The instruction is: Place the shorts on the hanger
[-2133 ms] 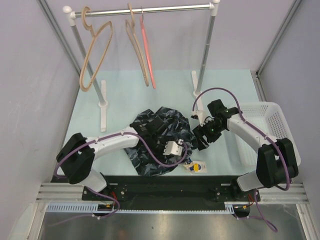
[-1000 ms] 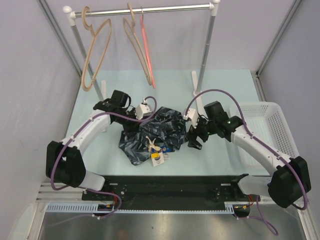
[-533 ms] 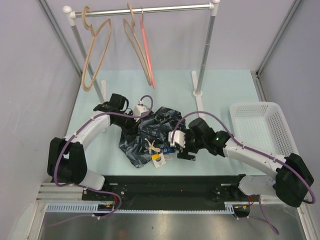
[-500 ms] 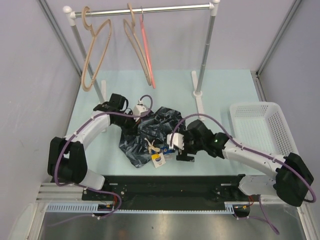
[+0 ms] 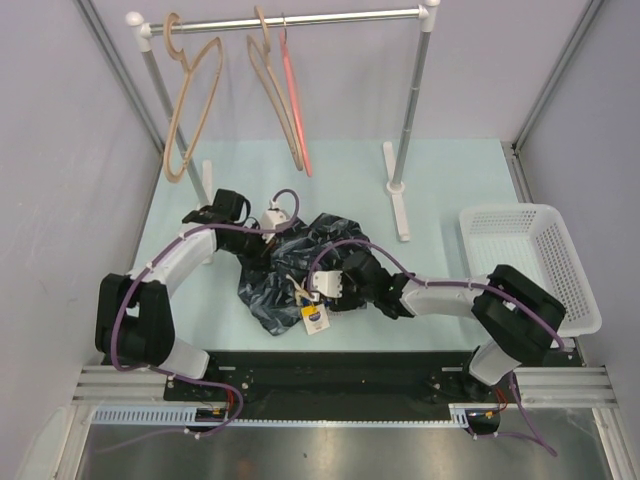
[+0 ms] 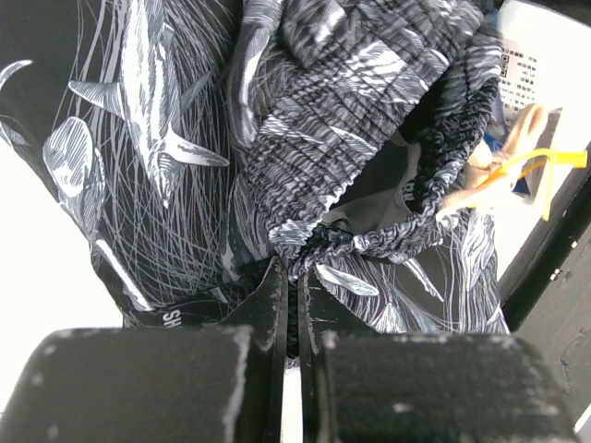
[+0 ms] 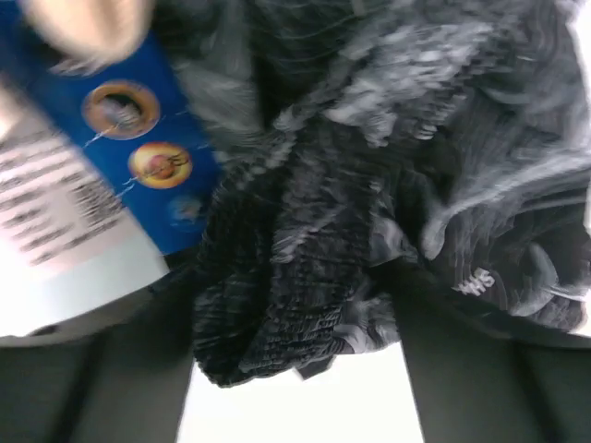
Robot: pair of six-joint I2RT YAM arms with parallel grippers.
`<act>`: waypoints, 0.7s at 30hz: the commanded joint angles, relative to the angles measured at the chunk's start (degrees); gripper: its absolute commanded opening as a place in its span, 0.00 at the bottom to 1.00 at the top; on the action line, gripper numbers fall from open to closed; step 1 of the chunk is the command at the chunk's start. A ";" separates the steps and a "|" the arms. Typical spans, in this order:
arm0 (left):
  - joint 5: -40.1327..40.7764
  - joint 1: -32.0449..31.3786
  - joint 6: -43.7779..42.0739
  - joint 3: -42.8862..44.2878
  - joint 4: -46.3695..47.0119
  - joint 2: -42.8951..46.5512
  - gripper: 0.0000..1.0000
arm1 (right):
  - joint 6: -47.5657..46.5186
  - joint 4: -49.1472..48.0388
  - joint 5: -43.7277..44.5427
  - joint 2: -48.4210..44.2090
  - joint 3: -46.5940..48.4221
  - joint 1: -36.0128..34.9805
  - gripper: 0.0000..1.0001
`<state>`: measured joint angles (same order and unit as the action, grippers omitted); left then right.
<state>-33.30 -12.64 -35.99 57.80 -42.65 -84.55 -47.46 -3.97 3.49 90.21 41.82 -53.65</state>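
Note:
The shorts [image 5: 300, 262], dark navy with a pale print, lie crumpled on the table in front of the rack. My left gripper [image 5: 268, 246] is shut on their gathered waistband [image 6: 369, 235], with the fabric pinched between the fingers [image 6: 273, 295]. My right gripper [image 5: 336, 285] is open at the shorts' near right side. A bunched fold of waistband [image 7: 295, 277] lies between its spread jaws, beside the blue and white tag [image 7: 111, 157]. That tag [image 5: 316, 318] and the drawstring ends [image 6: 512, 171] lie at the front. The pink-red hanger [image 5: 296, 110] hangs on the rail.
Two tan wooden hangers [image 5: 190, 95] [image 5: 272, 85] hang on the silver rail [image 5: 330, 17] next to the pink one. The rack's posts [image 5: 408, 120] and white feet [image 5: 401, 215] stand behind the shorts. A white basket [image 5: 525, 262] sits at the right.
My right arm has swung left and down from beside the shorts to their waistband by the tag, its jaws narrowing a little. The left gripper holds its pinch in place.

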 commanded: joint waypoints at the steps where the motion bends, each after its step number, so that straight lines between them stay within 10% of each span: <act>1: -2.03 1.30 -1.54 -0.50 0.20 0.44 0.01 | 0.09 -3.86 8.28 2.08 -0.78 1.18 0.55; 6: -0.89 1.92 -7.67 -1.29 -2.34 4.12 0.24 | -0.26 4.55 6.45 -8.09 -0.43 3.46 0.00; 13: 1.04 0.08 -19.19 -6.29 -5.94 10.81 0.40 | -0.17 15.38 3.63 -21.29 1.94 7.50 0.00; 21: 0.87 -6.52 -13.33 -7.97 -1.74 10.64 0.60 | 0.62 22.76 1.35 -25.70 2.74 7.51 0.00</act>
<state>-30.85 -18.68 -51.03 49.04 -47.40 -74.13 -47.24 12.88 6.39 66.02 42.70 -45.89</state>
